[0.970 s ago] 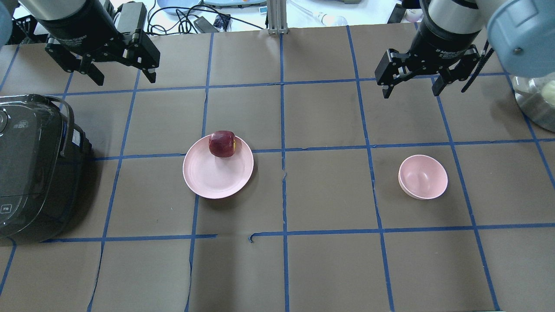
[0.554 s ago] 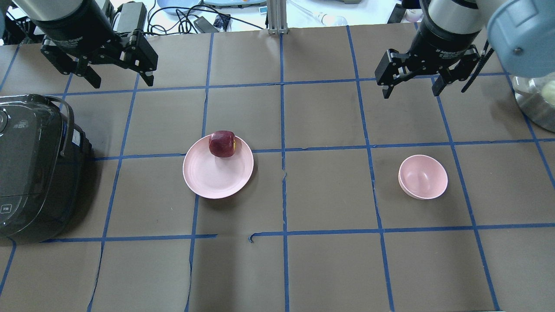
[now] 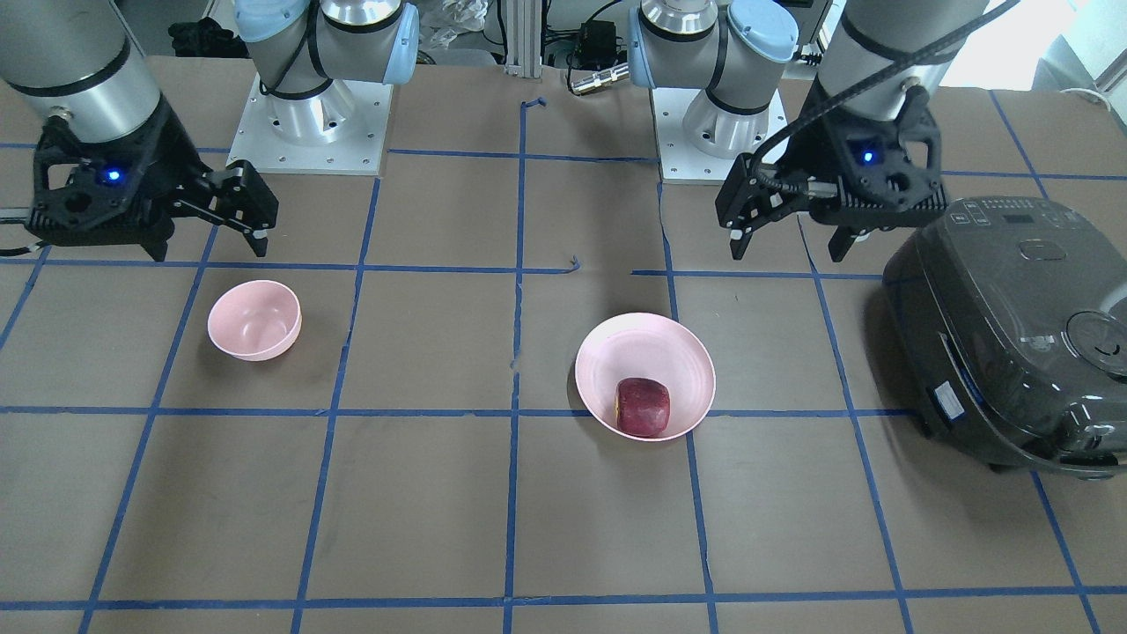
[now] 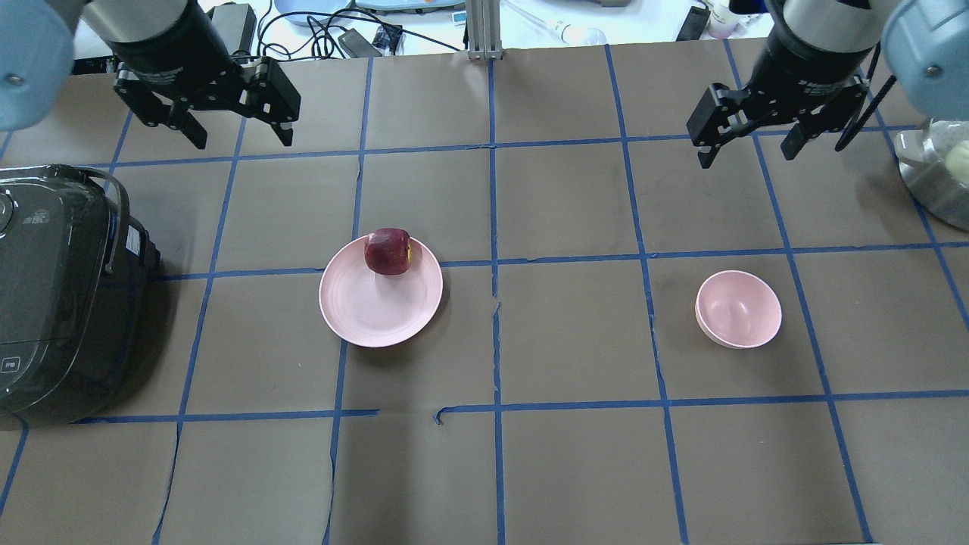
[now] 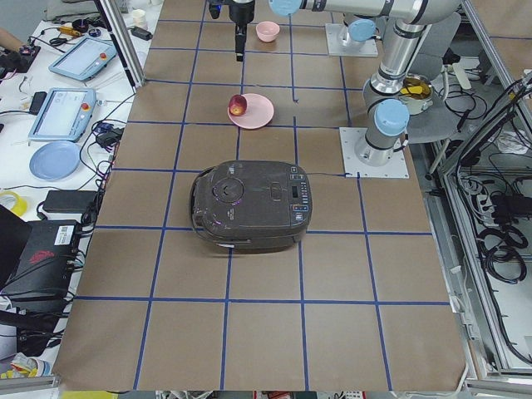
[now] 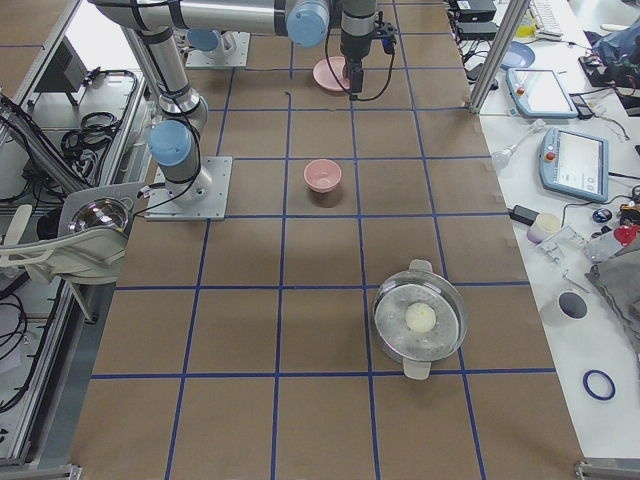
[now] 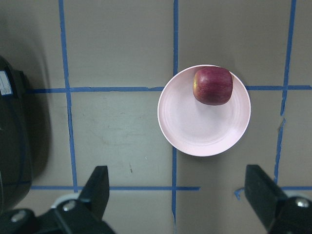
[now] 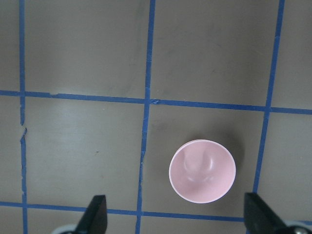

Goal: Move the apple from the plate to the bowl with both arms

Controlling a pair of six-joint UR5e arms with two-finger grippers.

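Note:
The dark red apple [image 4: 387, 251] sits at the far rim of the wide pink plate [image 4: 371, 303]; both also show in the front view, apple [image 3: 642, 407] on plate [image 3: 651, 348], and in the left wrist view, apple [image 7: 213, 86] on plate [image 7: 195, 126]. The small pink bowl [image 4: 738, 309] stands empty to the right, also in the front view [image 3: 254, 320] and the right wrist view [image 8: 202, 171]. My left gripper [image 4: 239, 132] hangs open high above the table, far-left of the plate. My right gripper [image 4: 749, 150] hangs open high above the table, beyond the bowl.
A dark rice cooker [image 4: 53, 288] stands at the left edge, left of the plate. A steel pot [image 4: 939, 178] with a pale ball in it stands at the right edge. Cables and devices lie beyond the far edge.
Both grippers have shifted right, both still open. The apple, plate and bowl have not moved.

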